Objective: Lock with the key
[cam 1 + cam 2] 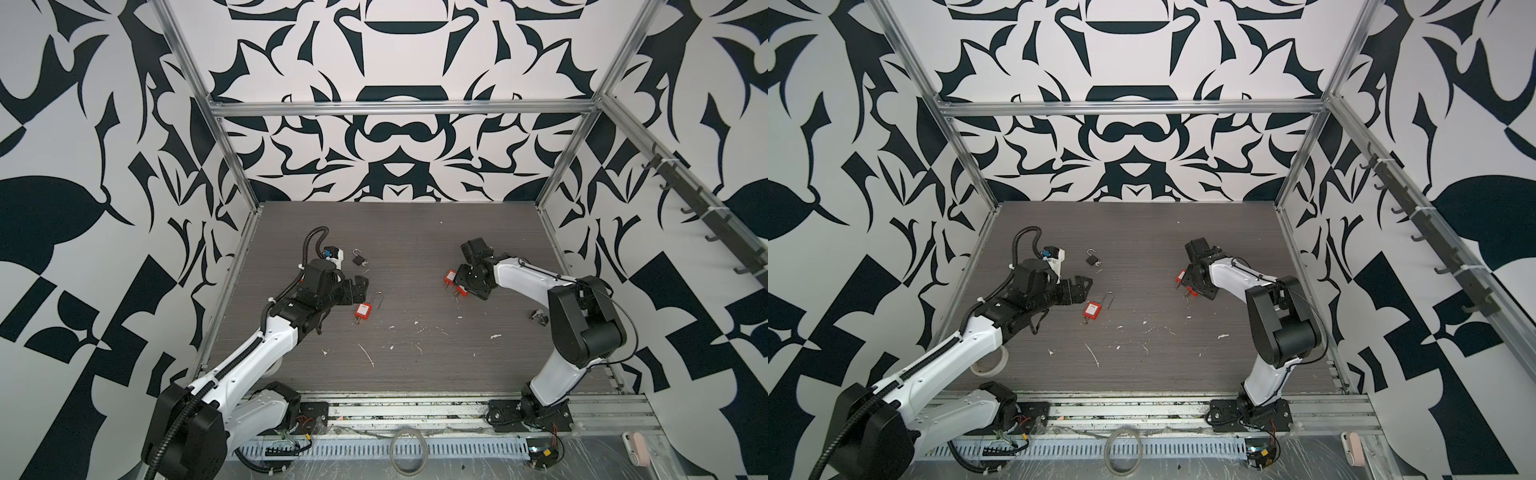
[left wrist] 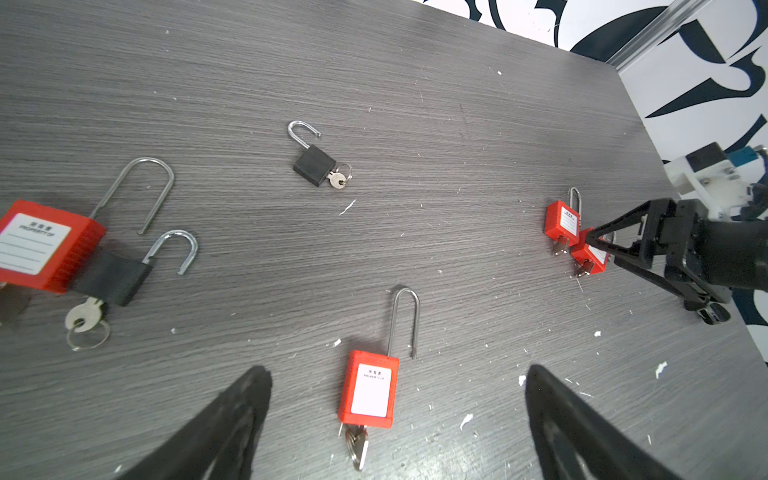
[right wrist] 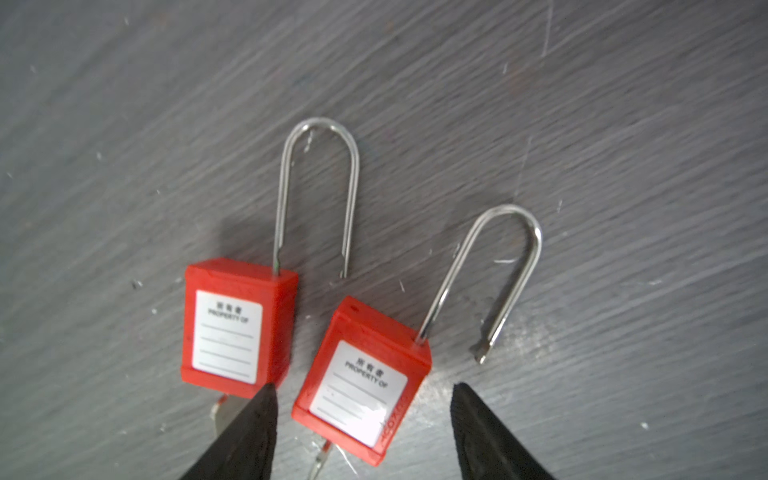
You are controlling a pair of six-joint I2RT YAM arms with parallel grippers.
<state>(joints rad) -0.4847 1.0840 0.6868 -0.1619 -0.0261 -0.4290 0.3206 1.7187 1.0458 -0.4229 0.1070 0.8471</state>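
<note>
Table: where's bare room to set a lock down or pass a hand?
Free: the far strip of table behind the black padlock; the middle, between the lone red padlock and the red pair; the near strip, only white scraps. Crowded: around the left jaws and under the right jaws.

The table (image 1: 415,232) is dark grey with fine wood-grain streaks and white flecks. The middle red padlock (image 1: 363,311) has a white label with black print, plus a silvery shackle and key. Behind it lies a small black padlock (image 1: 358,260) with a silvery shackle and key. Right of the middle red padlock, a pair of red padlocks (image 3: 239,328) shows the same white, black-lined labels and silvery shackles. The walls (image 1: 399,62) are white with bold dark navy leaf and scroll shapes. The left arm (image 1: 278,334) and right arm (image 1: 519,270) are white with black joints. The left gripper (image 2: 397,370) and right gripper (image 3: 363,386) are black.
</note>
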